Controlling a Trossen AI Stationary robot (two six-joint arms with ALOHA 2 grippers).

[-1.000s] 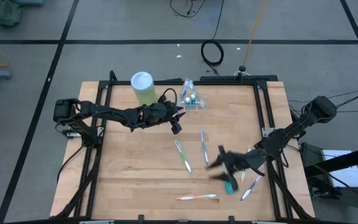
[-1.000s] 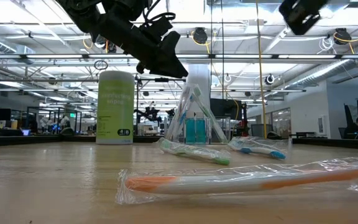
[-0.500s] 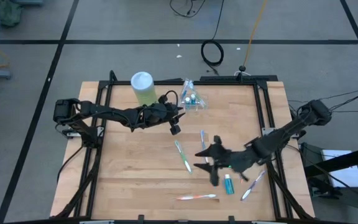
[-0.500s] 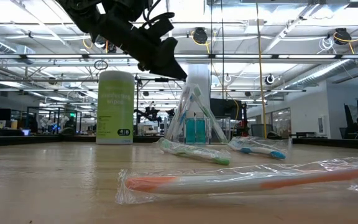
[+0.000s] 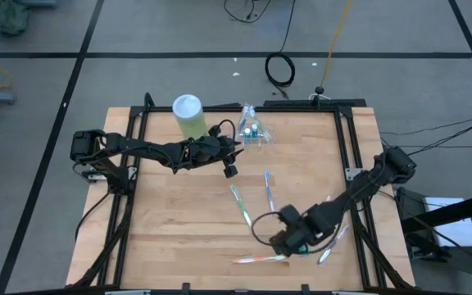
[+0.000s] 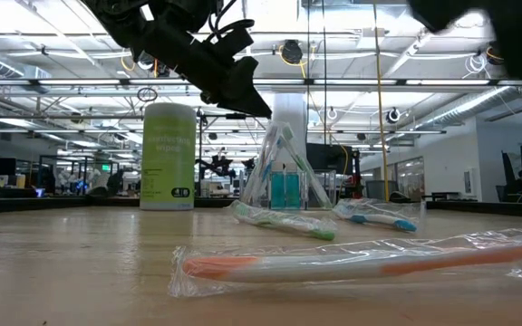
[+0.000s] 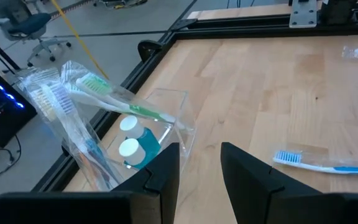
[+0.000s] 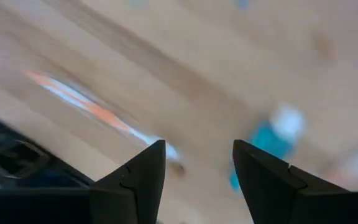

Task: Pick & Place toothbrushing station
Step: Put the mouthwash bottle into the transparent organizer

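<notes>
The station's clear holder (image 5: 252,131) stands at the table's far edge with toothbrushes and two blue tubes (image 7: 135,140) inside. My left gripper (image 5: 230,168) hovers open just in front of it, nothing between its fingers (image 7: 201,168). Loose wrapped toothbrushes lie flat on the wood: a green one (image 5: 242,205), a blue one (image 5: 269,190), an orange one (image 5: 259,259) and one at the right (image 5: 332,244). My right gripper (image 5: 281,238) points down, open, above the table between the orange toothbrush (image 8: 86,102) and a blue tube (image 8: 272,140) lying on the wood.
A green canister with a white lid (image 5: 188,115) stands at the far edge, left of the holder. Black frame rails (image 5: 347,147) run along the table's left and right sides. Bare wood (image 5: 170,221) lies at the near left.
My right gripper has swung toward the table's near edge and a little left, tipping from nearly level to pointing down and rolling about its own line; it stays open. The toothbrushes and tube have not moved.
</notes>
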